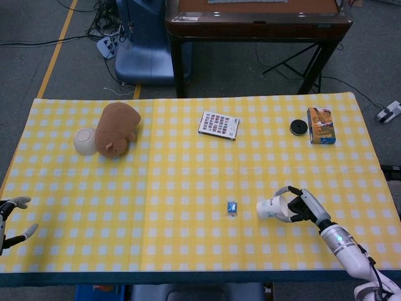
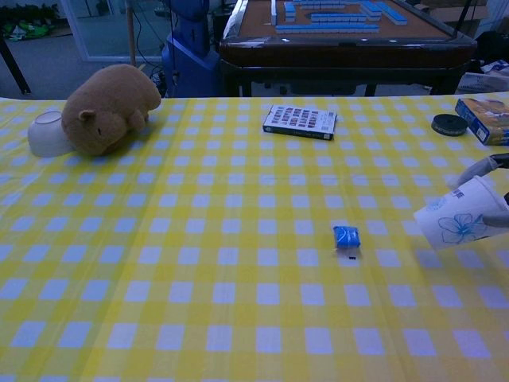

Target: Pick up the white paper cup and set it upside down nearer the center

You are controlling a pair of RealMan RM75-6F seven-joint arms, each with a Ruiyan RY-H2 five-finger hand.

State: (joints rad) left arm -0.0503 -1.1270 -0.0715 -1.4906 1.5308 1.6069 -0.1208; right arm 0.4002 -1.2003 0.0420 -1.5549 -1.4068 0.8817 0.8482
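The white paper cup (image 1: 271, 209) (image 2: 458, 220), printed with a blue flower, lies tipped on its side in the air above the cloth at the front right, its base pointing left. My right hand (image 1: 302, 207) (image 2: 493, 187) grips it, fingers wrapped around its wall. My left hand (image 1: 12, 219) hovers at the table's front left edge with fingers apart, holding nothing; the chest view does not show it.
A small blue packet (image 1: 232, 207) (image 2: 346, 236) lies just left of the cup. At the back sit a brown plush (image 1: 119, 127), a white bowl (image 1: 84, 141), a card box (image 1: 218, 125), a black disc (image 1: 297, 128) and an orange box (image 1: 321, 125).
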